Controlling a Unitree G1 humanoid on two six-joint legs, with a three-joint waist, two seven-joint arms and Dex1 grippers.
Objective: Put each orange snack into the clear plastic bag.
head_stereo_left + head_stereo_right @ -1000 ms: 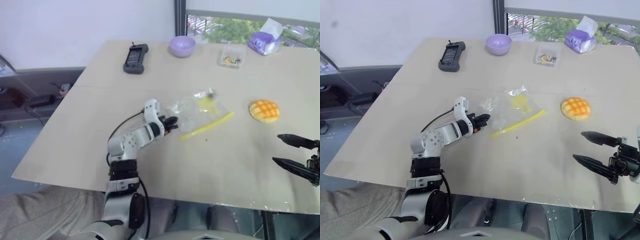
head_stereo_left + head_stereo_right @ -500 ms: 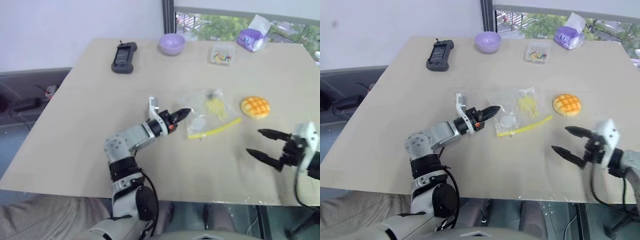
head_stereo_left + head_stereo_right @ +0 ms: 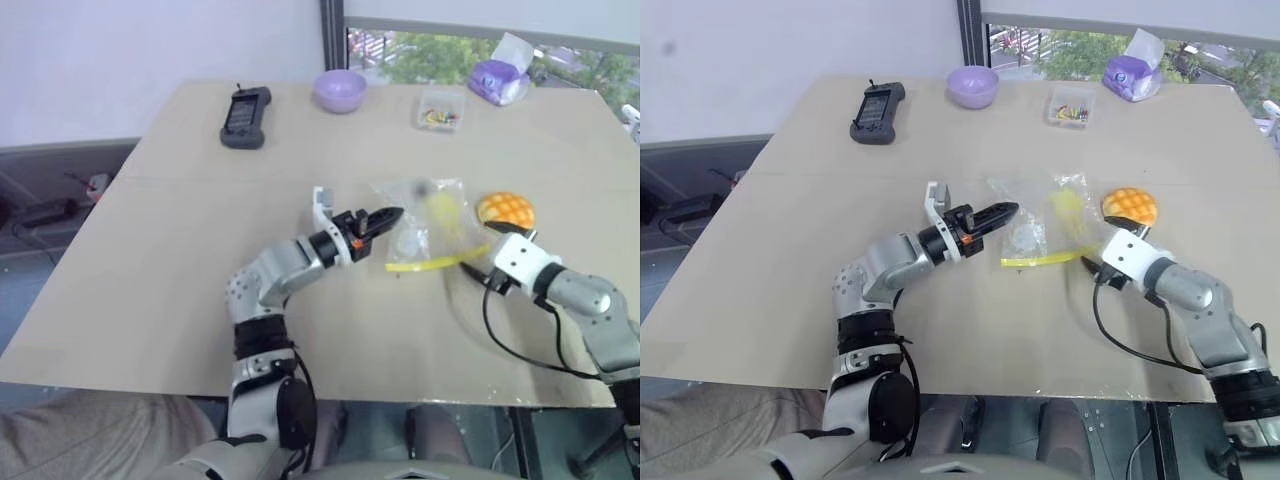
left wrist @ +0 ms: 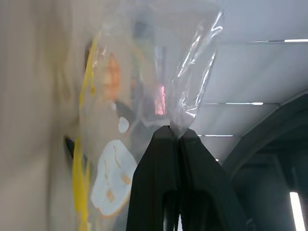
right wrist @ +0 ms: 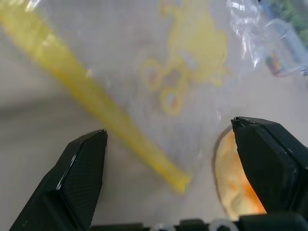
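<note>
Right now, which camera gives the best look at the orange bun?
The right eye view: the orange snack sits whole on the table beside the clear plastic bag. The left eye view matches; the right wrist view catches its edge; the left wrist view blurs it through the bag.

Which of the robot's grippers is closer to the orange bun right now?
The right. The right gripper, jaws open, sits just in front of the orange snack. The left gripper is farther away across the clear plastic bag, pinched shut on its corner.

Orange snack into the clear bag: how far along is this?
Done so far: left gripper is shut on the clear plastic bag, lifting one edge. In hand: open right gripper faces the bag's yellow strip. Left: the orange snack lies on the table, outside the bag.
</note>
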